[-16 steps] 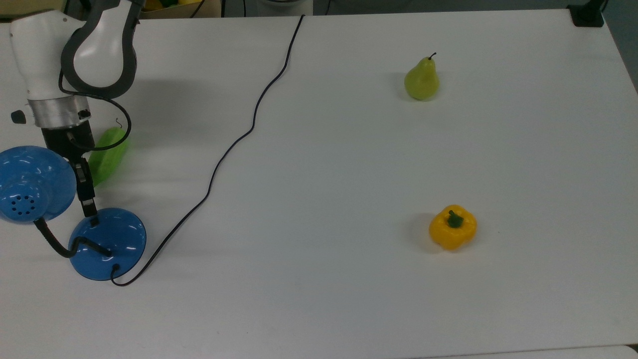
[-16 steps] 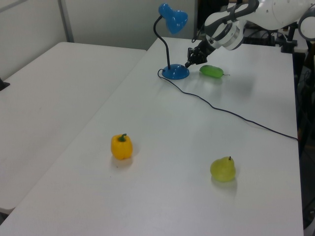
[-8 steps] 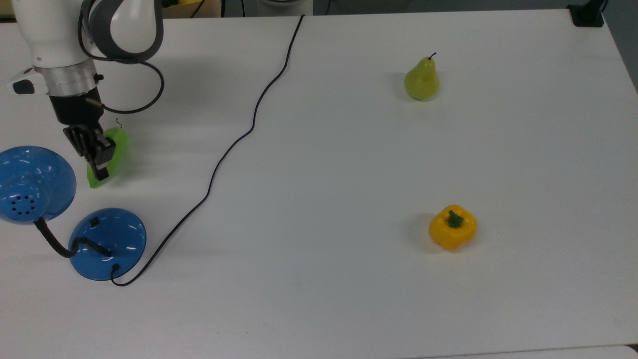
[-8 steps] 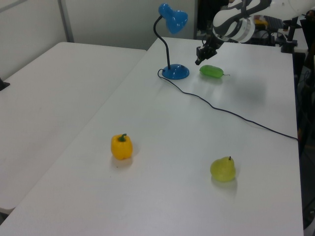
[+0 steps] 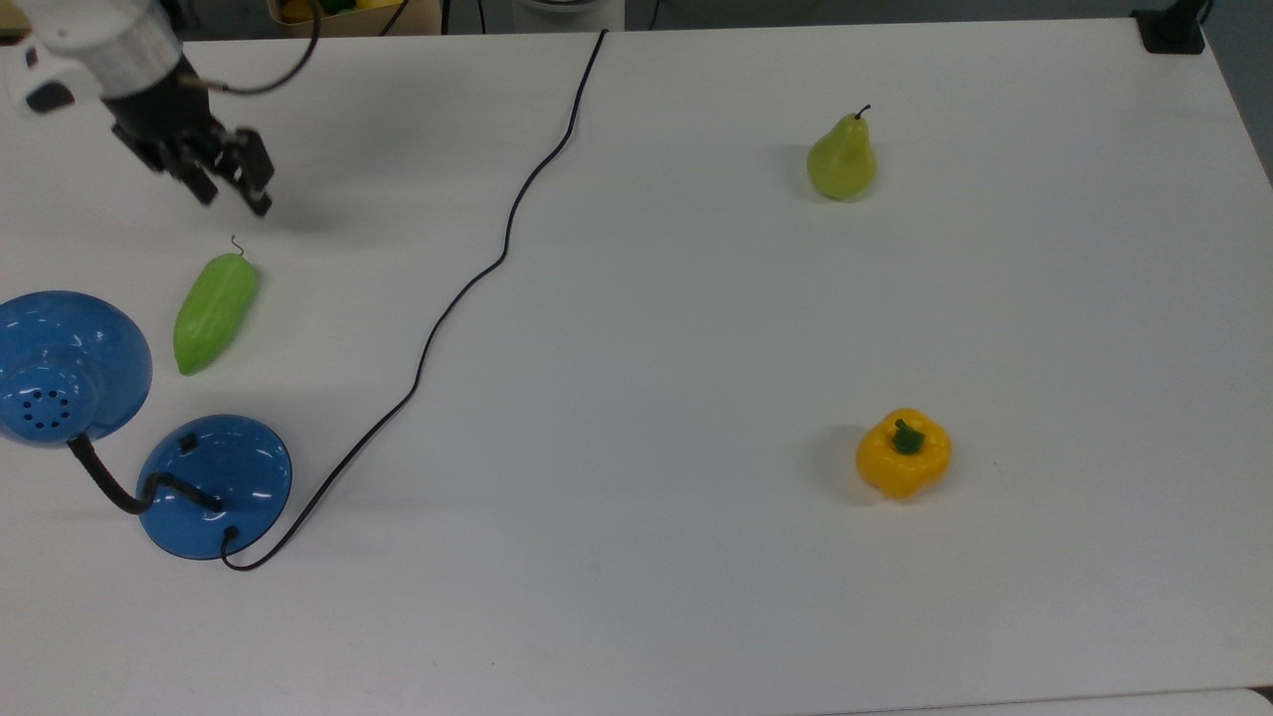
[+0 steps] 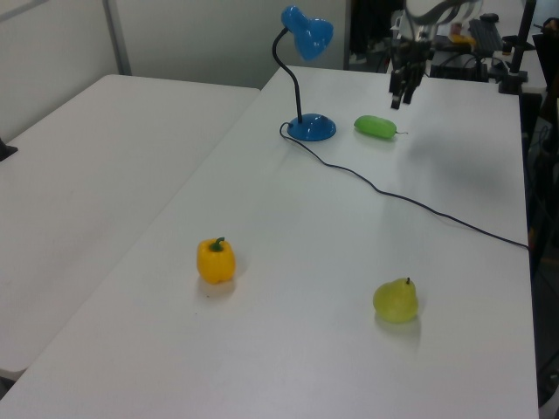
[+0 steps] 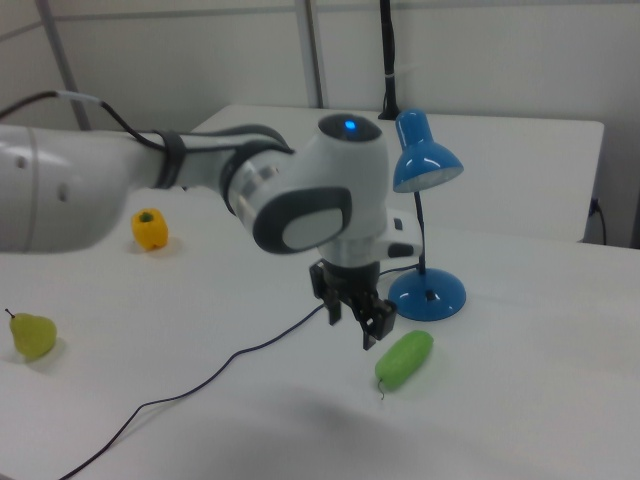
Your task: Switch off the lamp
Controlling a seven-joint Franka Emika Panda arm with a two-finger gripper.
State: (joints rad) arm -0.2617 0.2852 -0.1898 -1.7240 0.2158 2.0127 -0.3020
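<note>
The blue lamp stands at the top view's left edge, with its dome base (image 5: 214,487), the small black switch (image 5: 186,444) on it, a black gooseneck and the perforated shade (image 5: 60,368). In the left view the base (image 6: 312,128) sits at the back under the shade (image 6: 307,24). Its black cord (image 5: 467,288) runs across the table to the far edge. My gripper (image 5: 257,202) hangs open and empty above the table, well off the lamp and beyond the green vegetable. It also hangs in mid-air in the left view (image 6: 398,100) and the right view (image 7: 368,338).
A green cucumber-like vegetable (image 5: 214,310) lies between gripper and lamp base. A pear (image 5: 841,159) and a yellow bell pepper (image 5: 903,453) stand far off on the top view's right. The white table (image 5: 646,597) is bare around them.
The gripper lifted off the switch on the lamp base and drew back over the green vegetable toward the top view's upper left. The lamp has not moved.
</note>
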